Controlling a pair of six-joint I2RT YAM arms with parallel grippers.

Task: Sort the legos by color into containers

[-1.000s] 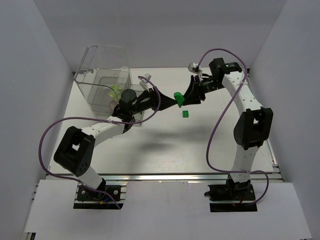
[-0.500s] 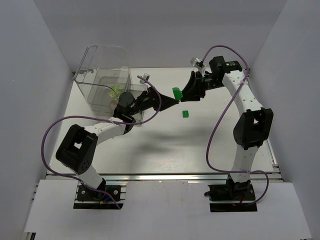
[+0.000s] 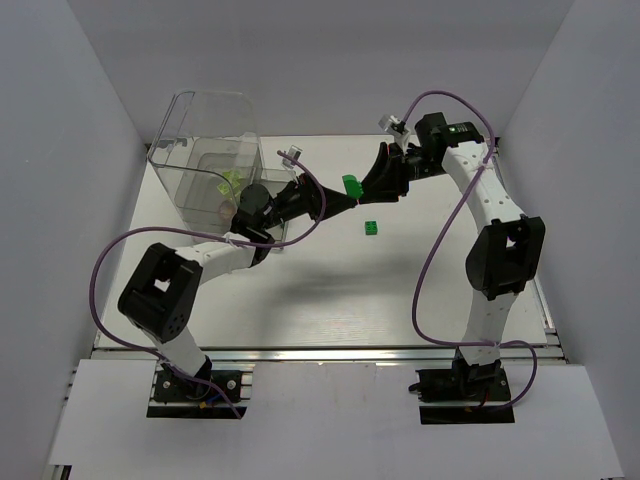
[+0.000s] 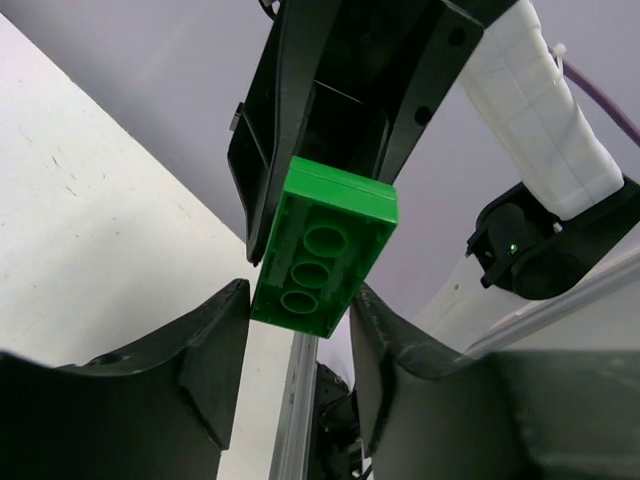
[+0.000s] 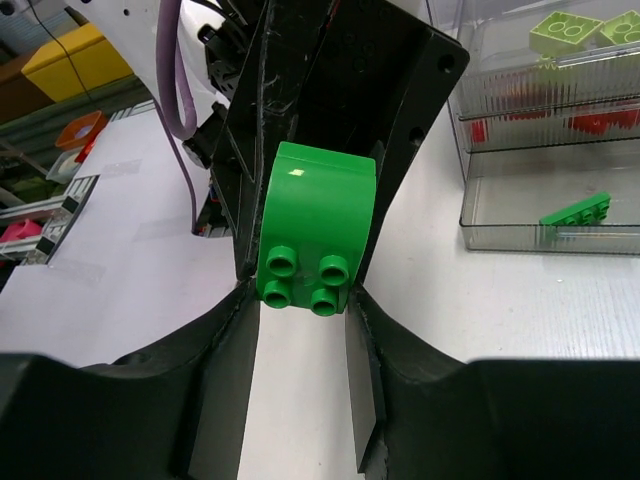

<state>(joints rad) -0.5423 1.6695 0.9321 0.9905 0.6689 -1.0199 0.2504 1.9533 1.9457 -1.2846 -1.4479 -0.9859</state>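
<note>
A bright green lego (image 3: 351, 185) hangs in the air above the table's middle, between both grippers. My right gripper (image 3: 364, 187) is shut on it; in the right wrist view the lego (image 5: 315, 235) is pinched at its studded end by that gripper (image 5: 303, 295). My left gripper (image 3: 343, 202) comes from the left and stands open. In its wrist view the left gripper (image 4: 301, 292) straddles the hollow underside end of the lego (image 4: 325, 245), its fingers close beside it. A second small green lego (image 3: 371, 228) lies on the table. The clear container (image 3: 205, 150) stands at the back left.
Through the container's ribbed walls (image 5: 540, 140) I see yellow-green bricks (image 5: 565, 30), red bricks (image 5: 600, 120) and a flat dark green piece (image 5: 577, 212) in separate compartments. White walls enclose the table on three sides. Purple cables loop off both arms.
The right gripper carried the green lego slightly up and left. The left gripper followed it and its jaws have narrowed around the lego's end.
</note>
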